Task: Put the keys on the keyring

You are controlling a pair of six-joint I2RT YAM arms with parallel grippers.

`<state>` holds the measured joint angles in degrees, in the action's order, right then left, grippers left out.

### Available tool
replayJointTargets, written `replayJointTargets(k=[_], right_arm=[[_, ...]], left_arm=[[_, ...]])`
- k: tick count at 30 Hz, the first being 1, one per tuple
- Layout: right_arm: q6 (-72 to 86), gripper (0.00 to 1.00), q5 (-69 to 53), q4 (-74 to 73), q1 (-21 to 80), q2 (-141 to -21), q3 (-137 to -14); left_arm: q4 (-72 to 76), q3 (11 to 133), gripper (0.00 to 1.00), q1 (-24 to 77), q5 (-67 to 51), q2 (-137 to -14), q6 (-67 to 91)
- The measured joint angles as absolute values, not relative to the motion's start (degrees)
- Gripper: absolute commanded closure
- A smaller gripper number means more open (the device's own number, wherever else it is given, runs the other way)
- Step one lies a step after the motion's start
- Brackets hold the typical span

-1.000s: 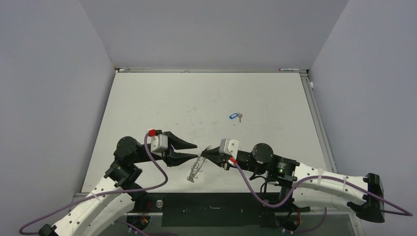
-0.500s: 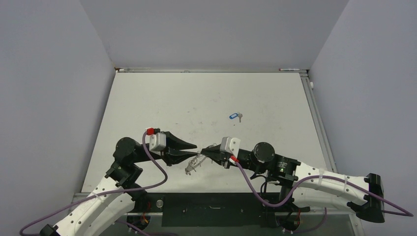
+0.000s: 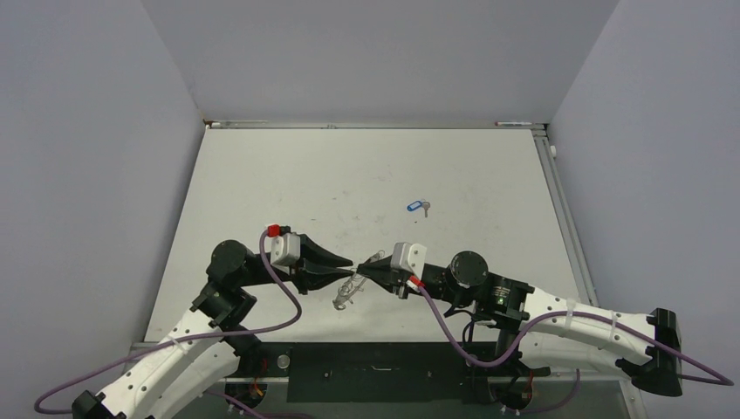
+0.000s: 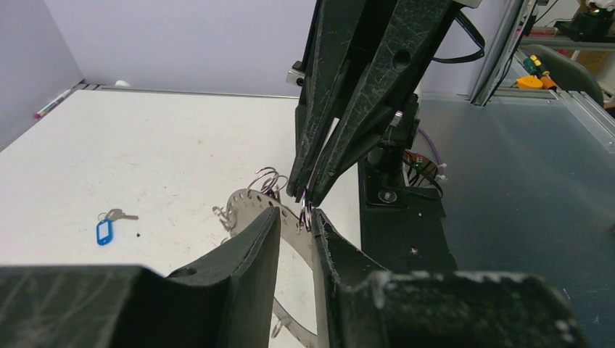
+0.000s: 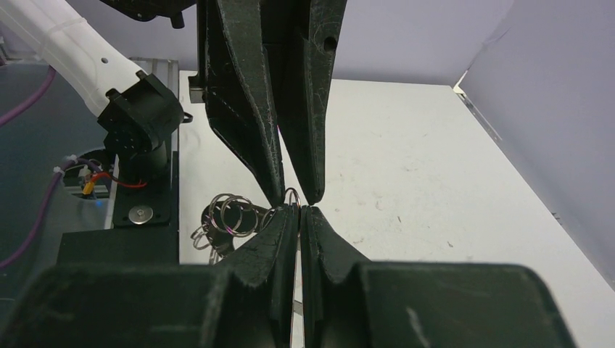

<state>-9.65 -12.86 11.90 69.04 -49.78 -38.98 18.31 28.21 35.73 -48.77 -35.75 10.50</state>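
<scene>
Lilac-grey walls (image 3: pixel 375 52) are enclosing the white table (image 3: pixel 288 175). Your two arms are meeting at the keyring (image 4: pixel 250 203), one from either side of it. Your right gripper (image 5: pixel 299 212) is pinching the keyring's edge, fingers pressed together. Your left gripper (image 4: pixel 296 215) is sitting narrow with the keyring's plate running between its fingers; you cannot tell whether it is clamping. Beyond the keyring, well apart, the blue-tagged key (image 3: pixel 417 207) is lying on the table.
</scene>
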Motion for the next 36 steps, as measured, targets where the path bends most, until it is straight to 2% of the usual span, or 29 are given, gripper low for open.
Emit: replayJointTargets(k=[6, 8, 10, 19, 20, 23, 25, 27, 36], right_arm=[[-9.61, 0.95, -13.93, 12.43, 69.04, -50.22, -38.98], [-9.61, 0.95, -14.13, 12.67, 69.06, -50.46, -38.98], [-9.58, 0.95, -14.37, 13.04, 69.04, -50.48, -38.98], [-9.61, 0.95, -14.28, 13.04, 69.04, -50.48, -38.98], [-9.61, 0.92, -14.09, 12.82, 69.04, -50.48, -38.98], [-9.39, 0.63, -12.12, 12.05, 69.04, -50.48, -38.98], [-8.75, 0.53, -10.02, 11.75, 69.01, -50.39, -38.98], [-8.16, 0.49, -7.62, 11.53, 68.99, -50.28, -38.98], [-4.51, 0.44, 0.45, 11.90, 68.99, -48.14, -37.56]], left_arm=[[19.99, 28.21, 0.82, 36.07, -50.52, -36.58, 11.90], [20.14, 28.21, 0.87, 36.32, -51.03, -36.84, 12.14], [20.23, 28.21, 0.99, 36.53, -51.53, -37.06, 12.67], [18.70, 28.25, 1.00, 36.84, -50.63, -36.51, 12.38], [18.00, 28.34, 1.00, 36.99, -50.09, -36.45, 12.05], [15.09, 29.10, 1.00, 37.43, -48.34, -36.32, 10.85], [12.75, 29.58, 1.00, 37.34, -46.19, -36.34, 9.87], [10.55, 29.89, 1.00, 37.10, -43.57, -36.51, 9.26], [2.83, 32.27, 1.00, 36.88, -30.89, -37.95, 8.62]])
